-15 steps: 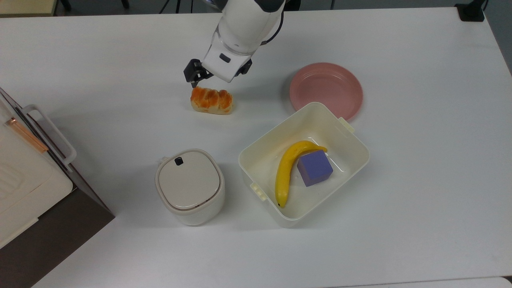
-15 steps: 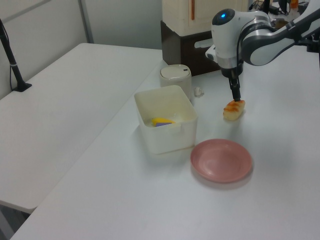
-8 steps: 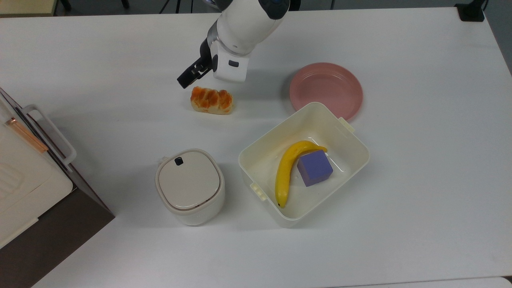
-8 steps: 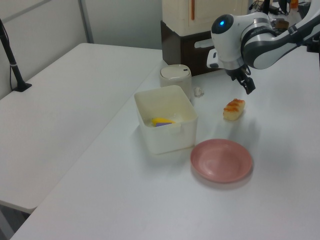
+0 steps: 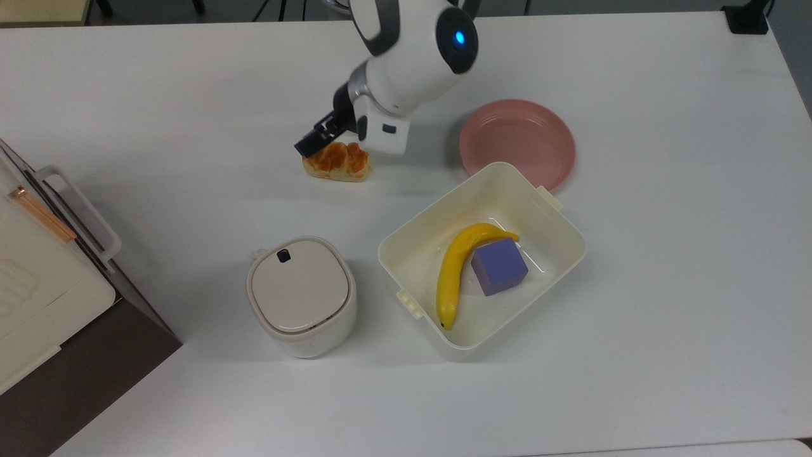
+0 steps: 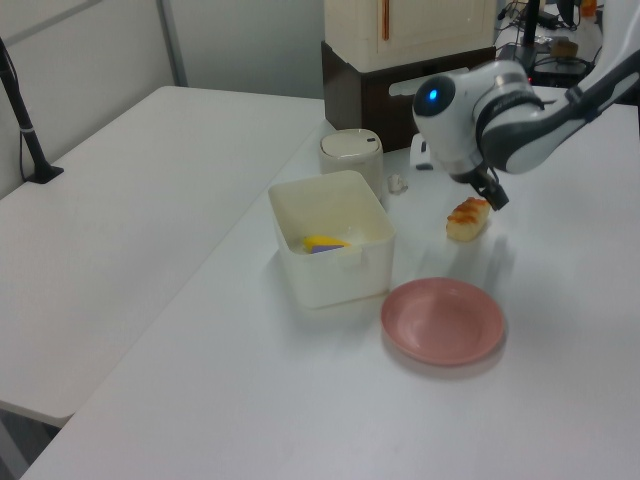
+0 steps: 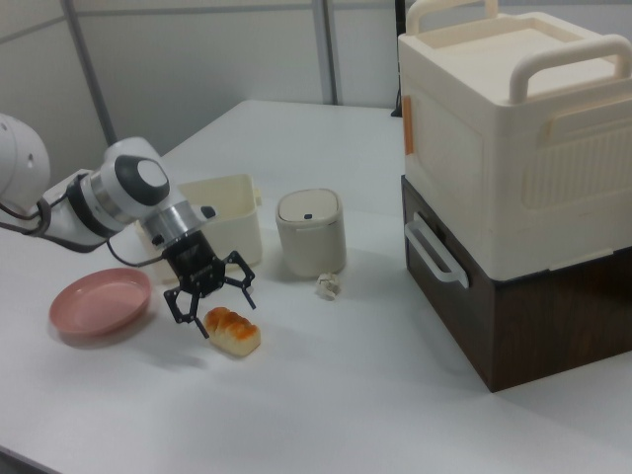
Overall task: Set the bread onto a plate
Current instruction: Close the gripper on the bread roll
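The bread (image 5: pixel 341 164) is a small bun with a glossy orange-brown top, lying on the white table; it also shows as the bread (image 6: pixel 468 218) and the bread (image 7: pixel 233 330). My gripper (image 7: pixel 211 300) hangs open just over it, tilted, fingers spread along the bun's length without closing on it. In the top view the gripper (image 5: pixel 327 150) covers the bun's far left end, and the white wrist hides one finger. The pink plate (image 5: pixel 517 136) lies bare to the top view's right of the bread, also seen as the plate (image 6: pixel 442 320) and the plate (image 7: pixel 99 301).
A cream tub (image 5: pixel 388 255) holding a yellow banana (image 5: pixel 452 271) and a purple cube (image 5: pixel 499 266) stands beside the plate. A lidded cream bin (image 5: pixel 300 295) sits near it. A large cream box on a dark base (image 7: pixel 513 197) fills the top view's left edge.
The gripper turned from pointing straight down behind the bread's end, swung up and tilted, then came over the bread. The bread and plate have not moved.
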